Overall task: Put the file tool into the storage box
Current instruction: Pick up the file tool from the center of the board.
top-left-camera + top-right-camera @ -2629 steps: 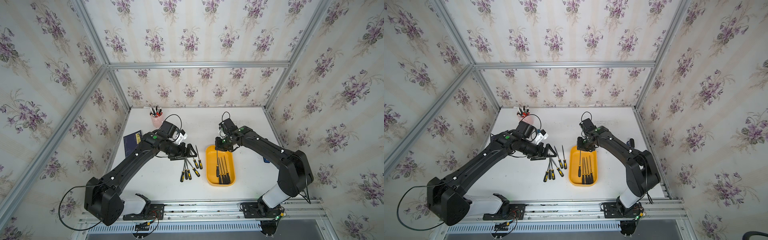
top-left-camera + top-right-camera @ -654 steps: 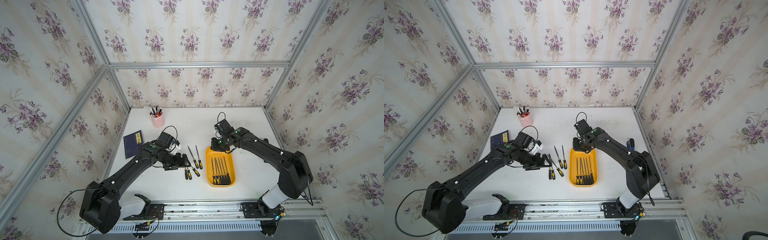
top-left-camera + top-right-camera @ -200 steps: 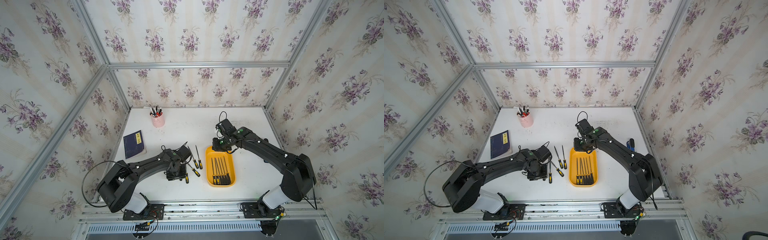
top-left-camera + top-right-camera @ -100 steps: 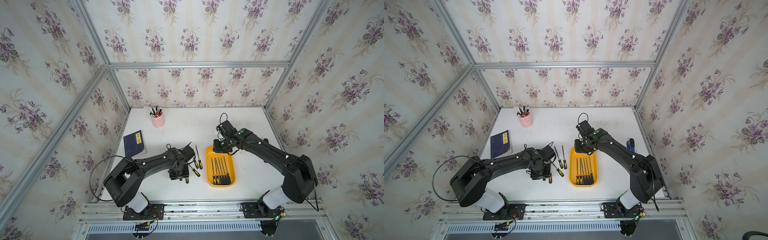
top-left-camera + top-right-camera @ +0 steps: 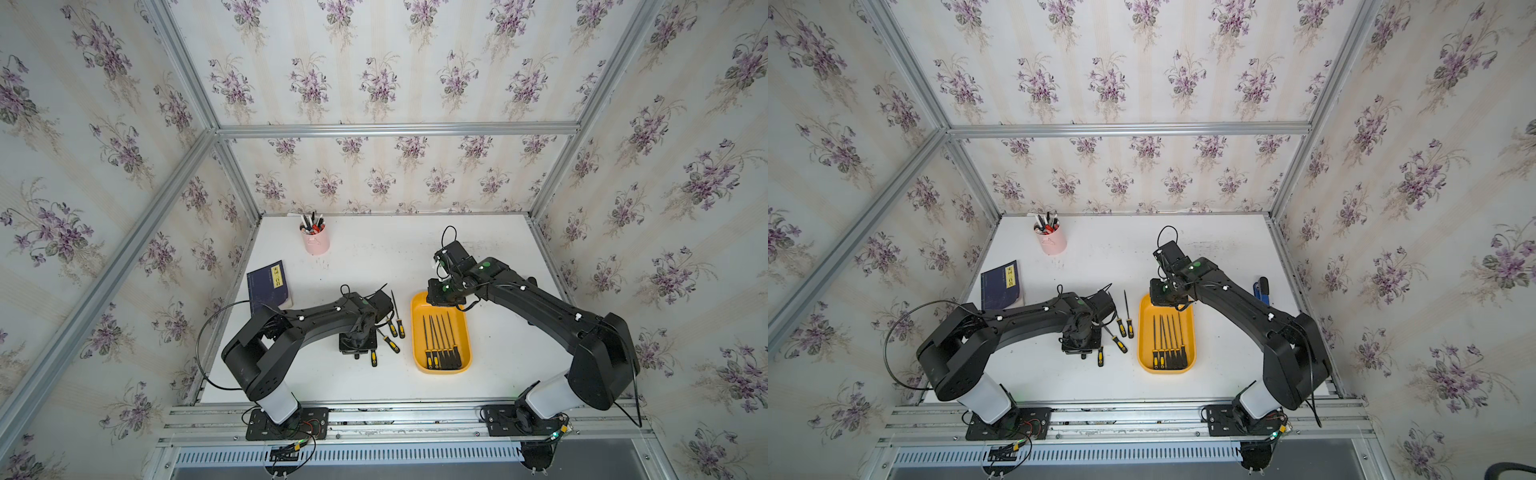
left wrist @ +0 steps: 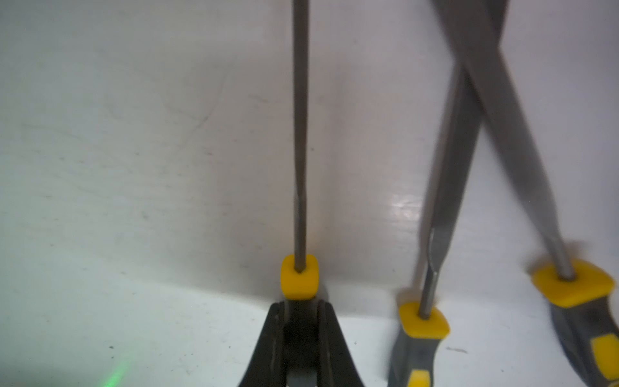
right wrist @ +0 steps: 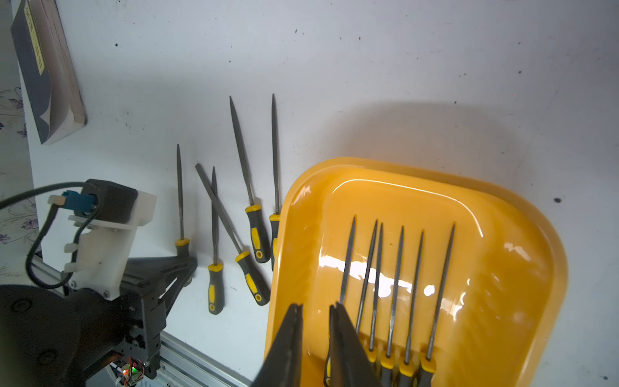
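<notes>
Left end effector [image 6: 300, 313] is clamped on the handle of the file tool [image 6: 300, 134], which lies on the desk [image 5: 374, 257] with its tip toward the back wall, long axis parallel to the storage box [image 5: 413, 332]. The box sits near, to this arm's right. Right end effector [image 7: 315, 310] hovers over its far end, jaws slightly apart, empty.

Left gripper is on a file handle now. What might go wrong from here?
1. The left gripper holds the file only by its handle, so the long shaft may swing or droop on lifting.
2. The crossed files lie close beside it, and the lift may knock them.
3. The right gripper hangs over the storage box, where six files already lie, so the arms may collide at the drop.
</notes>
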`<action>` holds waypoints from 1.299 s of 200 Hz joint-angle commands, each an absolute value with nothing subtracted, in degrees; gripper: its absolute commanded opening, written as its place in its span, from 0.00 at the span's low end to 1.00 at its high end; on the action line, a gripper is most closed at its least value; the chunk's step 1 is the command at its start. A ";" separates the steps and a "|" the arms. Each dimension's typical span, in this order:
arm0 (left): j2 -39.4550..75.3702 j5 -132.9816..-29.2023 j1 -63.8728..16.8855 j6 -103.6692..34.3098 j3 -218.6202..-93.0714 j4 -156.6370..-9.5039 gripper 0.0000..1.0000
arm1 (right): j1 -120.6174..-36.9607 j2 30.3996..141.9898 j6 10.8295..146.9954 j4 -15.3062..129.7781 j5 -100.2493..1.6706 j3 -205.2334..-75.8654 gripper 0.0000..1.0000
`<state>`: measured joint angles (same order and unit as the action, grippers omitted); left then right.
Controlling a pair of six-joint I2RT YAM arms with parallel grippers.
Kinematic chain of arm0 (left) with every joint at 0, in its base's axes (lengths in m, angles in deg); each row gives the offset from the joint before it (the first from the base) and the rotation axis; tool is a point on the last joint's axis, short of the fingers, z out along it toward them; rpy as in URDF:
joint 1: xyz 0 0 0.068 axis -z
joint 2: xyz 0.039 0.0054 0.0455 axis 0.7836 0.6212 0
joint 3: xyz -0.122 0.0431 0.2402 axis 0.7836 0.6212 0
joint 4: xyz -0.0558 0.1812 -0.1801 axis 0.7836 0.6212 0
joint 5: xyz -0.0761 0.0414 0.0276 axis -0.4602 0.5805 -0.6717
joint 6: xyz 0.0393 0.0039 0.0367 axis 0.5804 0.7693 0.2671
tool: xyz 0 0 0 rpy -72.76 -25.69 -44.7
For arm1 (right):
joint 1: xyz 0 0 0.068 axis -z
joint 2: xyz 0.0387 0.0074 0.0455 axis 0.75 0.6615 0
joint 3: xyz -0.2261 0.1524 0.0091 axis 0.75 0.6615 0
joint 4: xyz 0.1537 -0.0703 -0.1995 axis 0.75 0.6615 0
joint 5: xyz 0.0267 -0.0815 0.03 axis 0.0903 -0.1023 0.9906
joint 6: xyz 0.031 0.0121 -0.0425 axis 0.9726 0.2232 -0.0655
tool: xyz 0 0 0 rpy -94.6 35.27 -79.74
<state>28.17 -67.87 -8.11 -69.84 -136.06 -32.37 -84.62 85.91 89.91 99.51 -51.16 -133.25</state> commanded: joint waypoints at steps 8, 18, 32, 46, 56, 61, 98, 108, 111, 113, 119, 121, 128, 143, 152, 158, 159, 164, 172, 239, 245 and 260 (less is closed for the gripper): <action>23.25 -66.38 -8.83 -66.81 -134.19 -27.78 0.04 | -84.62 86.24 89.73 99.14 -51.01 -133.50 0.20; 20.30 -67.45 -9.22 -65.76 -133.23 -27.21 0.04 | -84.62 86.29 89.74 99.19 -50.94 -133.66 0.20; 14.46 -69.82 -9.73 -63.38 -132.68 -26.79 0.04 | -84.62 86.31 89.99 98.93 -50.84 -133.90 0.20; 8.66 -75.39 -10.45 -59.21 -133.09 -28.31 0.04 | -84.54 86.13 90.53 97.91 -49.54 -134.04 0.20; 4.85 -82.69 -11.09 -56.05 -133.67 -31.32 0.05 | -84.16 85.94 91.22 96.76 -47.61 -133.91 0.21; 3.36 -87.04 -11.39 -54.82 -133.96 -33.28 0.04 | -83.89 85.71 91.64 95.46 -46.22 -133.69 0.21; 2.05 -112.21 -11.70 -53.21 -137.64 -43.63 0.00 | -81.76 80.59 97.46 76.69 -31.35 -127.23 0.30; 2.44 -114.95 -11.71 -53.46 -138.06 -45.51 0.00 | -81.45 79.57 99.41 71.36 -27.76 -125.48 0.32; 2.46 -115.55 -11.73 -53.53 -138.11 -46.05 0.00 | -81.46 79.37 99.87 70.37 -27.14 -125.19 0.32; 2.47 -115.78 -11.72 -53.53 -138.09 -46.42 0.00 | -81.46 79.30 100.16 69.78 -26.80 -125.04 0.32; 2.36 -116.57 -11.76 -53.50 -138.20 -47.33 0.00 | -81.46 79.14 100.57 68.43 -25.89 -124.60 0.32; 2.37 -116.85 -11.71 -53.54 -138.22 -47.73 0.00 | -81.46 79.06 100.67 68.13 -25.52 -124.48 0.32; 2.45 -117.87 -11.74 -53.79 -138.28 -48.92 0.00 | -81.46 78.91 100.97 66.97 -24.59 -124.07 0.32; 2.95 -118.44 -11.76 -54.22 -138.29 -49.68 0.00 | -81.42 78.11 101.60 64.98 -23.41 -122.99 0.32; 3.55 -119.08 -11.70 -54.20 -138.19 -49.89 0.00 | -81.44 77.35 101.93 64.16 -23.47 -122.36 0.32; 3.75 -118.60 -11.78 -54.13 -138.20 -49.37 0.00 | -81.46 76.84 102.05 63.95 -23.80 -121.98 0.32; 3.77 -118.52 -11.78 -54.07 -138.16 -49.32 0.00 | -81.50 76.77 102.09 63.97 -23.82 -121.98 0.32; 4.01 -118.33 -11.72 -53.91 -138.05 -49.12 0.00 | -81.46 76.46 102.29 63.78 -24.01 -121.78 0.32; 4.16 -118.46 -11.70 -53.85 -137.85 -49.18 0.00 | -81.46 76.10 102.64 63.26 -23.70 -121.30 0.32; 4.57 -116.65 -11.71 -53.32 -137.61 -48.03 0.00 | -80.28 74.74 104.66 66.89 -27.28 -119.21 0.31; 4.58 -116.51 -11.72 -53.49 -137.46 -48.04 0.00 | -80.23 74.15 105.56 67.33 -28.13 -118.51 0.30; 4.64 -116.43 -11.71 -53.49 -137.28 -48.04 0.00 | -75.92 71.82 108.61 65.02 -28.03 -115.54 0.31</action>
<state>4.50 -116.89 -11.71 -54.10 -137.50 -47.75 -79.24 74.30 104.66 66.15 -25.80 -118.28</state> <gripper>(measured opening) 0.158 0.304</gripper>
